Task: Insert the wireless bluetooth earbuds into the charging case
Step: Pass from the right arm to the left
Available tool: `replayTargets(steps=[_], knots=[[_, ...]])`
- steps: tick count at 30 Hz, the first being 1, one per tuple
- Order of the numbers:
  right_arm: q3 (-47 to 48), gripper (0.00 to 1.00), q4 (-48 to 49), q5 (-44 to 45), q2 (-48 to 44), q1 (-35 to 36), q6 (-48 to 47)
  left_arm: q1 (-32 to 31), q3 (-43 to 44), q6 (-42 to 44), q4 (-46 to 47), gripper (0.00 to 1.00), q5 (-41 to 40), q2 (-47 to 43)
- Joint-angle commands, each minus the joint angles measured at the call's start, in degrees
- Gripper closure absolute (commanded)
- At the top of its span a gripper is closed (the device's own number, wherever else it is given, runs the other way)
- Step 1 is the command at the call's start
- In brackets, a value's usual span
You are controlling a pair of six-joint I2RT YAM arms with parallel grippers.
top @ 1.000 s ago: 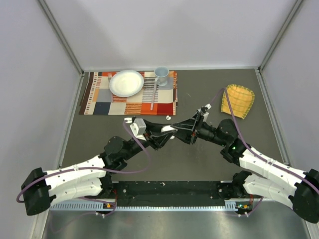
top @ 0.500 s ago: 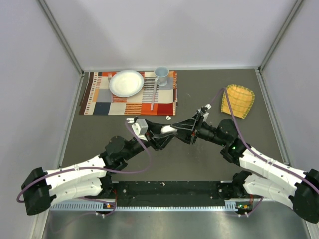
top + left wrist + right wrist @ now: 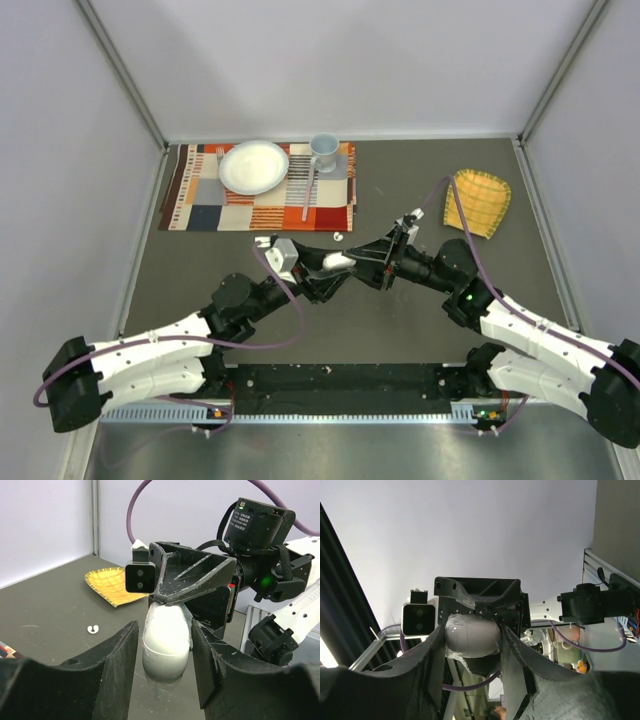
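Left wrist view: a tiny glossy white plastic earbud (image 3: pixel 92 628) is seen lying well left of the small smooth white pebble-shaped plastic charging case (image 3: pixel 165 642). The left gripper (image 3: pixel 165 629) has been eased apart around the case, with slim gaps showing. The case is clamped by the right gripper (image 3: pixel 470 637), so the handover is judged incomplete.

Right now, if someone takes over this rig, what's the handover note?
Grippers: left gripper open, jaws either side of the charging case, seemingly just clear of it. The right gripper is shut on the charging case, mid-workspace.
Things: one earbud lies loose on the table, beyond the grippers; no others visible.
Done: case gripped; it looks closed.
Left: open it, fetch the earbud, seat it.
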Motion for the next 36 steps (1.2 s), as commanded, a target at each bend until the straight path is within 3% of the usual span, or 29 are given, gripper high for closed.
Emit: replayTargets(steps=[1, 5, 7, 14, 17, 20, 23, 26, 28, 31, 33, 36], knots=[[2.8, 0.81, 1.8, -0.1, -0.4, 0.2, -0.9, -0.1, -0.7, 0.3, 1.1, 0.5, -0.5, -1.9], [2.8, 0.81, 1.6, 0.0, -0.5, 0.2, -0.9, -0.1, -1.4, 0.5, 1.0, 0.57, -1.1, -2.7], [2.8, 0.81, 1.6, 0.0, -0.6, 0.2, -0.9, -0.1, -1.5, 0.8, 1.0, 0.64, -1.3, -2.7], [3.0, 0.81, 1.2, -0.1, -0.6, 0.1, -0.9, -0.1, -1.8, 0.6, 1.7, 0.65, -1.5, -2.2], [3.0, 0.81, 1.2, 0.0, -0.6, 0.2, -0.9, -0.1, -2.0, 0.5, 2.2, 0.72, -1.7, -2.1], [3.0, 0.8, 1.2, 0.0, -0.6, 0.2, -0.9, -0.1, -2.6, 0.4, 2.7, 0.85, -1.7, -2.1], [2.8, 0.7, 1.2, 0.0, -0.6, 0.1, -1.1, -0.1, -3.2, 0.4, 3.9, 1.0, -1.7, -2.1], [3.1, 0.61, -0.7, 0.2, -1.2, 0.2, -3.0, -0.1, -3.8, 0.5, 4.9, 1.0, -1.1, -2.2], [3.9, 0.49, -2.7, 0.3, -1.8, 0.1, -4.9, -0.1, -4.0, 0.4, 5.1, 1.0, -0.8, -2.3], [8.3, 0.35, -14.1, 1.5, -3.5, 0.0, -14.1, -0.1, -4.9, 0.1, 5.7, 1.0, -0.5, -3.5], [14.1, 0.28, -27.3, 4.2, -4.5, 0.0, -24.7, -0.1, -5.6, 0.0, 5.5, 1.0, -0.3, -5.1], [20.7, 0.27, -38.3, 6.7, -5.9, 0.1, -37.9, -0.1, -7.1, 0.0, 5.2, 1.0, 0.5, -7.8]])
